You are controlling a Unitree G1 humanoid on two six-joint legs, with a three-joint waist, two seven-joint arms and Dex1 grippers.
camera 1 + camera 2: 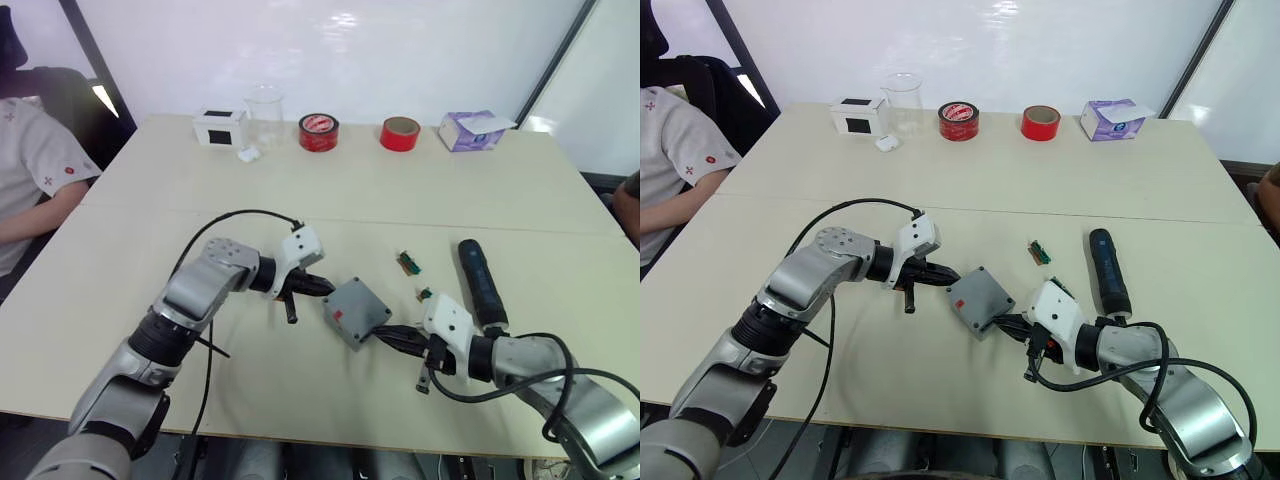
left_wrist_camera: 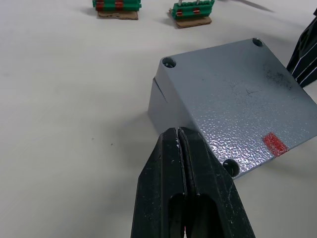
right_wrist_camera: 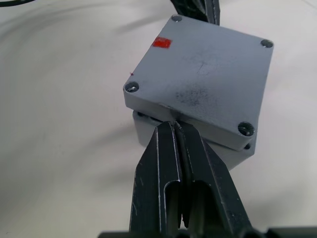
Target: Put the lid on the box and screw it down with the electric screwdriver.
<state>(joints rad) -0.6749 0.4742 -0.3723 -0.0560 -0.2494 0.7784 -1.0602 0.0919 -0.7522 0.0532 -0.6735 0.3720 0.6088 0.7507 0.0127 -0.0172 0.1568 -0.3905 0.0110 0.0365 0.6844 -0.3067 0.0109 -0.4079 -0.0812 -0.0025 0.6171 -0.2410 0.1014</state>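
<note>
Lid (image 3: 200, 74): sits on the box (image 3: 233, 151) near the table's middle, red spot up, turned a little out of line so that the box's edge shows under one side
Left gripper (image 2: 179, 136): fingers pressed together, tips against the lid's edge
Right gripper (image 3: 175, 127): fingers pressed together, tips at the seam between lid and box on the opposite side
Screwdriver (image 1: 482, 282): lies on the table just beyond the right arm, untouched
Step in hand: squaring the lid over the box
Done well: push gently from both sides at once, so the lid turns and the box stays put; check that all four corner holes line up before reaching for the screwdriver
</note>
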